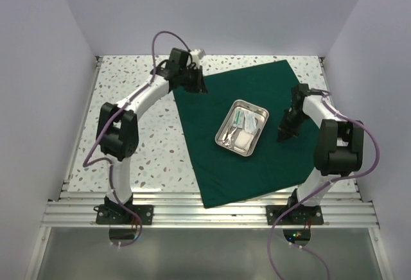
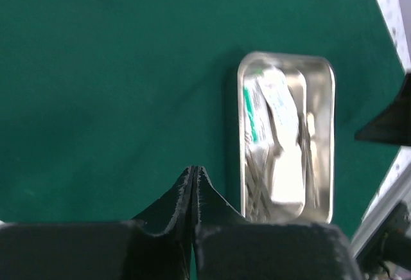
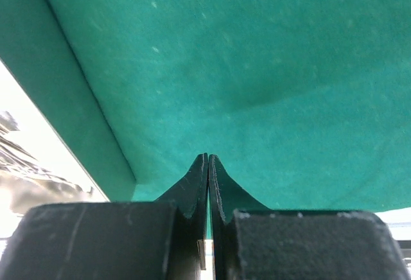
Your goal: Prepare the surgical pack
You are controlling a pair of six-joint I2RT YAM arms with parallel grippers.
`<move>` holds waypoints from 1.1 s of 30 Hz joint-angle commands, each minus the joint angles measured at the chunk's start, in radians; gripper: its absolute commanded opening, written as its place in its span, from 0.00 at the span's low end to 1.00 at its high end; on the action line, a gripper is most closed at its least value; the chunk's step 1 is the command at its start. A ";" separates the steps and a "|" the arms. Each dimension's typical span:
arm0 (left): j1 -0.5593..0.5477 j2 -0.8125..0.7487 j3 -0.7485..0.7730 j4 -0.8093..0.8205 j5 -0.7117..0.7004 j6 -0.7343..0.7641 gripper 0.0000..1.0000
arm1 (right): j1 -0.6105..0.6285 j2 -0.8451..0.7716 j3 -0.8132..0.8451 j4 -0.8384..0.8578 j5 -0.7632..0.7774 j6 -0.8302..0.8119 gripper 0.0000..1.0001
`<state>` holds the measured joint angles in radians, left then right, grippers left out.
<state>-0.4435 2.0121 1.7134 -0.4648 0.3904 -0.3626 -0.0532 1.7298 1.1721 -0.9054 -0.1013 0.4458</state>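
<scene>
We see the left gripper (image 1: pixel 200 88) over the far left part of the surgical pack (image 1: pixel 212 158), its two fingers pressed flat together. In the left wrist view the left gripper (image 2: pixel 194 169) shows only a hairline seam between the fingers, with nothing caught in it. The tips do not touch the cloth.

The right gripper (image 1: pixel 283 135) points down at the drape just right of the steel tray (image 1: pixel 264 108). In its own camera the right gripper (image 3: pixel 208 158) is closed as well, finger against finger, and we find no fabric pinched there. The surgical pack (image 3: pixel 257 49) fills that view, with a shallow crease ahead of the tips and the tray's side, mirroring the cloth, along the left.

The drape lies spread on the speckled table (image 1: pixel 141 158), turned like a diamond, its near edge reaching the metal rail. The tray rests near its middle, well apart from both grippers. Seen from the left wrist, the tray (image 2: pixel 241 81) sits on the surgical pack (image 2: pixel 115 68) and holds white packets (image 2: pixel 286 177), one with a green stripe (the rest is too blurred to name).
</scene>
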 commanded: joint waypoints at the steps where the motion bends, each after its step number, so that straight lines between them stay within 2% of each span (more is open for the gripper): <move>1: 0.072 0.143 0.096 0.017 0.089 -0.060 0.00 | 0.001 0.030 0.073 0.008 -0.035 0.005 0.00; 5: 0.117 0.307 0.195 0.011 0.119 -0.148 0.00 | 0.001 0.073 0.106 0.026 -0.025 0.005 0.00; 7: 0.124 0.333 0.218 0.028 0.114 -0.160 0.00 | 0.001 0.102 0.115 0.043 -0.015 0.001 0.00; 8: 0.124 0.349 0.222 0.031 0.078 -0.160 0.00 | 0.001 0.114 0.115 0.052 -0.015 0.001 0.00; 11: 0.124 0.393 0.288 -0.053 -0.055 -0.161 0.11 | 0.004 0.155 0.118 0.083 -0.008 0.007 0.00; 12: 0.124 0.410 0.319 -0.140 -0.091 -0.153 0.12 | 0.007 0.165 0.120 0.094 -0.005 0.010 0.03; 14: 0.124 0.444 0.364 -0.205 -0.172 -0.136 0.10 | 0.015 0.182 0.118 0.108 0.003 0.021 0.09; 15: 0.123 0.450 0.361 -0.254 -0.197 -0.130 0.11 | 0.019 0.189 0.118 0.111 0.012 0.024 0.18; 18: 0.123 0.471 0.350 -0.374 -0.304 -0.125 0.14 | 0.046 0.220 0.141 0.094 0.047 0.025 0.38; 22: 0.146 0.426 0.173 -0.397 -0.344 -0.142 0.13 | 0.139 0.270 0.179 0.082 0.054 0.028 0.50; 26: 0.215 0.355 0.010 -0.368 -0.326 -0.157 0.11 | 0.191 0.313 0.204 0.088 0.026 0.048 0.54; 33: 0.405 0.186 -0.269 -0.308 -0.337 -0.139 0.09 | 0.262 0.388 0.287 0.066 -0.040 0.045 0.56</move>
<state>-0.1356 2.1616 1.5894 -0.6449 0.2417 -0.5507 0.1776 2.0327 1.4467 -0.8841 -0.0841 0.4801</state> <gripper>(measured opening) 0.091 0.554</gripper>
